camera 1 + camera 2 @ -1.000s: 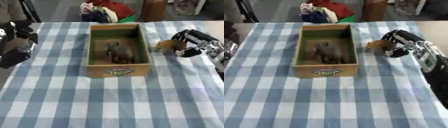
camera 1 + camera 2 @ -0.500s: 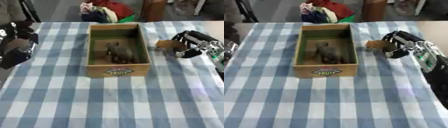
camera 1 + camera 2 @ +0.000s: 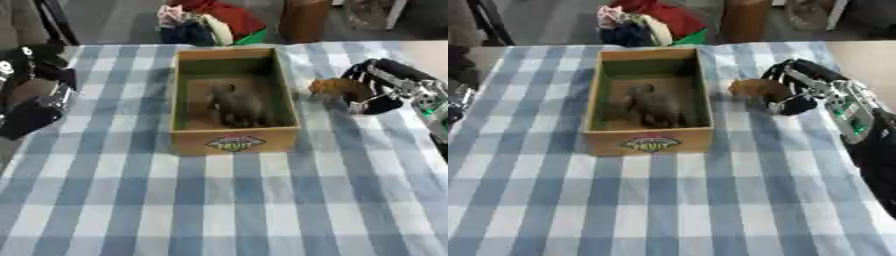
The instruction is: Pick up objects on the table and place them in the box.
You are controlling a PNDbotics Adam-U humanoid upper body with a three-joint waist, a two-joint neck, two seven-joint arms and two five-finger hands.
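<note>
A cardboard box [image 3: 234, 141] with a fruit label stands open in the middle of the blue checked table. A grey animal toy [image 3: 234, 104] lies inside it. Just right of the box's right wall, a small brown toy [image 3: 754, 88] hangs a little above the cloth. My right hand [image 3: 808, 89] has its fingers curled round the toy from the right. My left hand [image 3: 35, 92] shows at the left edge of the table, away from the box, with nothing seen in it.
Past the table's far edge lies a heap of coloured cloth items [image 3: 206, 20], with a brown container [image 3: 306, 20] beside it. A bare tan surface [image 3: 424, 52] shows at the far right corner. The near half of the cloth [image 3: 227, 205] is plain checks.
My right hand with the brown toy has risen slightly and edged towards the box. The left hand has barely moved.
</note>
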